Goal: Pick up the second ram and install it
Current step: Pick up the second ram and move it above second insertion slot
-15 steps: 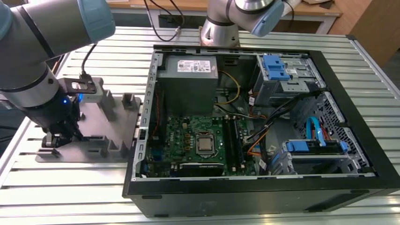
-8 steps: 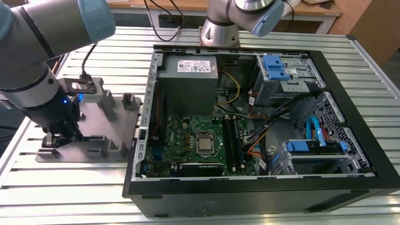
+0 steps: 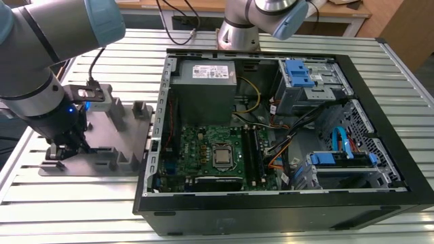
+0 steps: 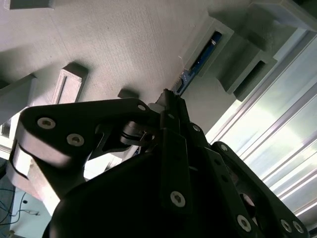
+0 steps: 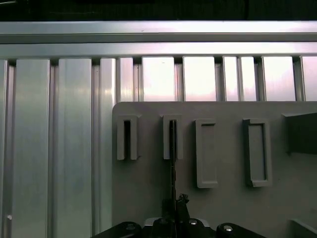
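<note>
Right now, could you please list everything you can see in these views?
second ram: one, dark blue-green, standing on edge in a slot post, one end at the hand
fixture plate: one, grey, on the table at the exterior view's left of the case
slot posts: at least four, grey, in a row on the plate
computer case: one, black, open, on the table
motherboard: one, green, inside the case
power supply: one, grey, inside the case
drive brackets: two, blue, inside the case
table: one, silver, slatted
other arm: one, grey and pale blue, beyond the case
arm: grey and pale blue, above the plate
hand: black, down at the plate
</note>
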